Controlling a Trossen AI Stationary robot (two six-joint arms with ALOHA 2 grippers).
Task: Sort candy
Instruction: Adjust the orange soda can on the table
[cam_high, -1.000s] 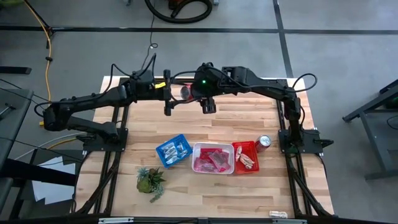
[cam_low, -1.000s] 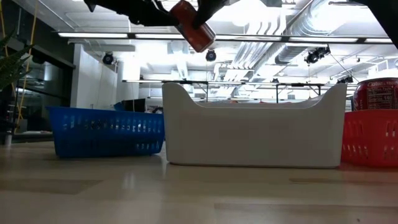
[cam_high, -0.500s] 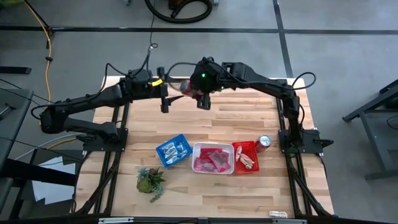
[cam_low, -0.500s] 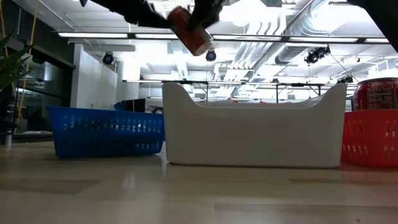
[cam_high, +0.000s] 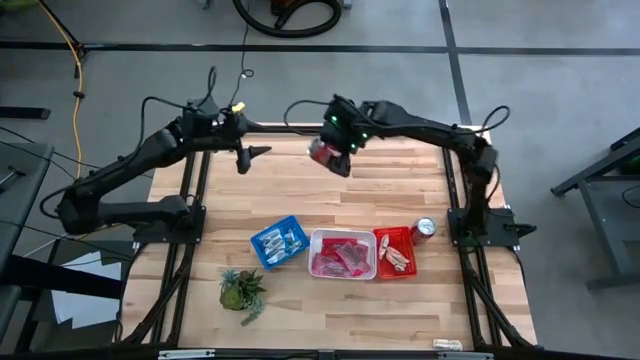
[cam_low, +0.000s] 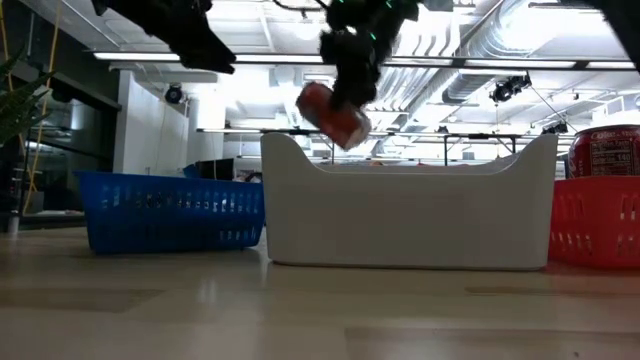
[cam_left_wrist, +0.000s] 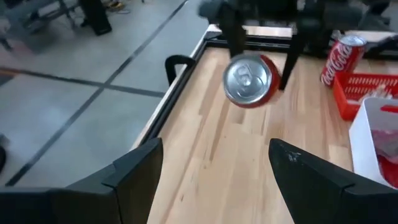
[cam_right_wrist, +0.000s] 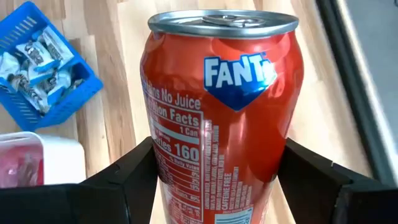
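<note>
My right gripper (cam_high: 330, 156) hangs over the far middle of the table, shut on a red Fanta can (cam_right_wrist: 221, 112), which also shows in the low view (cam_low: 333, 112). My left gripper (cam_high: 250, 153) is open and holds nothing (cam_left_wrist: 216, 149), a little to the can's left. The candy lies sorted in three trays near the table's front. Blue-and-white bars fill the blue tray (cam_high: 279, 242), pink packets the white tray (cam_high: 343, 254), and pale sweets the red tray (cam_high: 394, 250). My right gripper pinches the Fanta can's side wall (cam_right_wrist: 168, 168) between its two fingers (cam_right_wrist: 134, 180), one on each side of the can. The fingers come down from above (cam_left_wrist: 227, 37). The can is lifted clear of the table and tilted, its top (cam_left_wrist: 244, 79) facing the table's left.
A Coca-Cola can (cam_high: 424, 229) stands upright on the table beside the red tray's right end. A small green plant (cam_high: 242, 290) sits near the front left. Bare wood lies between the arms and the trays.
The left gripper has drawn back from the can toward the table's left edge. The can has stayed in the right gripper, which has carried it a little toward the table's right and lower down.
</note>
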